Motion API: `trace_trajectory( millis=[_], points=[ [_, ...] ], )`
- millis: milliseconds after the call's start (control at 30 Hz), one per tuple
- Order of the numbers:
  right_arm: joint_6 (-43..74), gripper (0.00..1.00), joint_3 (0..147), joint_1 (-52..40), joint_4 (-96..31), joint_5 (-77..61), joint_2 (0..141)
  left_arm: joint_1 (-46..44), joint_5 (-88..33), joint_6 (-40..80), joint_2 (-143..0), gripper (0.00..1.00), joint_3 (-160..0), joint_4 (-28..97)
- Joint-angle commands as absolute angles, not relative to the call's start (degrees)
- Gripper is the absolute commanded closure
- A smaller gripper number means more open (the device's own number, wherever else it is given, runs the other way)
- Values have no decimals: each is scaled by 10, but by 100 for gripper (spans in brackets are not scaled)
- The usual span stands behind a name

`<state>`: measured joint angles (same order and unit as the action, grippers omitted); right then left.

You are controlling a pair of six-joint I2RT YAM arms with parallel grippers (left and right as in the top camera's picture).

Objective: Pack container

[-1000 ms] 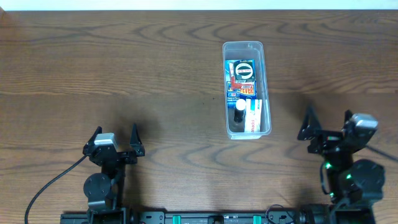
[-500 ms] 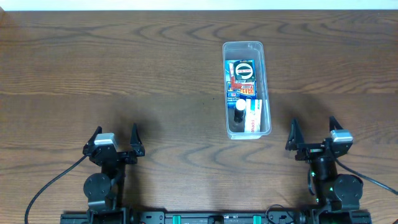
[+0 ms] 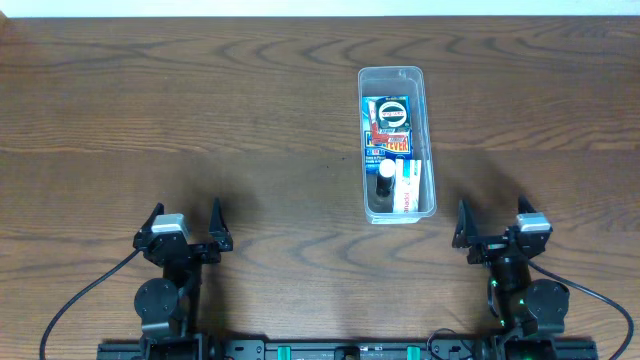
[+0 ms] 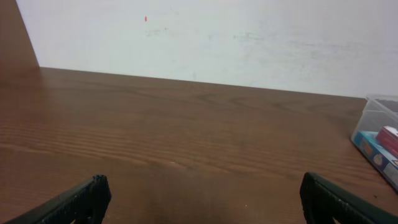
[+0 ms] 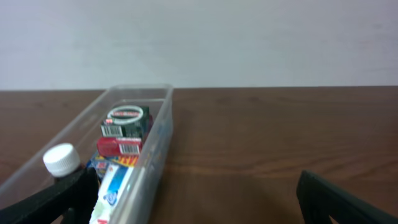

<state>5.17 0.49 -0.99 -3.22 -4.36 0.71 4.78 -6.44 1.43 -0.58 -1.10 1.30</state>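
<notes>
Near the wooden table's [image 3: 150,100] front edge, the left gripper [image 3: 186,215] and right gripper [image 3: 492,215] are both standing spread wide and empty. Farther back, nearer the right gripper, the clear container [image 3: 391,69] is lying lengthwise, holding a white-capped bottle [image 3: 386,172] and colourful packets [image 3: 388,140].

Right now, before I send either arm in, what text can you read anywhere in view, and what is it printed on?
"EVER": on the blue and red packet in the container; the rest of its print is too small.
Blurred, unreadable: lettering on the round black and white label.
Too small to read: red print on the white tube.
No other text shows in any view.
</notes>
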Motion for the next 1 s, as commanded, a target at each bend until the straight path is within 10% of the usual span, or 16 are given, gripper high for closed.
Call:
trace_trajectory(
  millis=[0, 967],
  points=[
    [5, 1, 3, -14, -39, -48, 3, 49, -69, 9, -3, 2, -2, 34],
    [-4, 1, 3, -14, -39, -48, 3, 49, -69, 9, -3, 2, -2, 34]
  ],
)
